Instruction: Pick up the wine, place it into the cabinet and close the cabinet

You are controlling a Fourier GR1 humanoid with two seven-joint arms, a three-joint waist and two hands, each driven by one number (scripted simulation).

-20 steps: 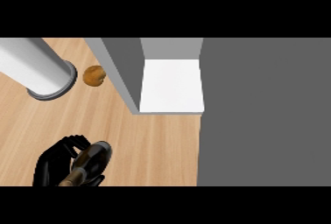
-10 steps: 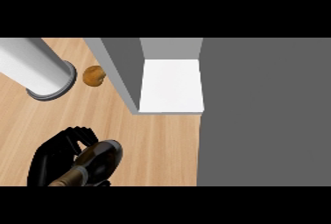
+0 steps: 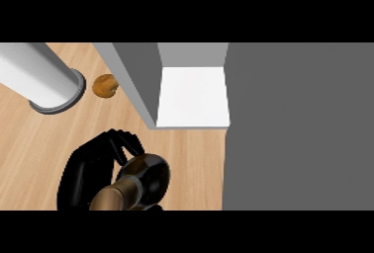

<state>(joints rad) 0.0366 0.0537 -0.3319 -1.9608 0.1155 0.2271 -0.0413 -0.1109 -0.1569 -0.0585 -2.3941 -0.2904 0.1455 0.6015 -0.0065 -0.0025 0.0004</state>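
Observation:
The wine bottle [image 3: 148, 175] is dark with a brown neck and shows at the lower left of the head view, above the wooden counter [image 3: 44, 138]. My left hand [image 3: 84, 170] is shut on it, palm at the bottle's left and fingers [image 3: 120, 143] curled over its far side. The bottle leans with its neck toward the lower edge. The cabinet [image 3: 139, 74] stands open up and to the right, with its white floor [image 3: 194, 96] bare. My right hand shows nowhere.
A tall white cylinder on a grey base [image 3: 47, 84] stands at the upper left. A small brown round item [image 3: 106, 85] lies between it and the cabinet's grey side wall. A broad grey panel [image 3: 300, 123] fills the right side.
My left hand with the bottle has moved up and slightly right, toward the cabinet, and more of the bottle's dark body now shows. Nothing else has shifted.

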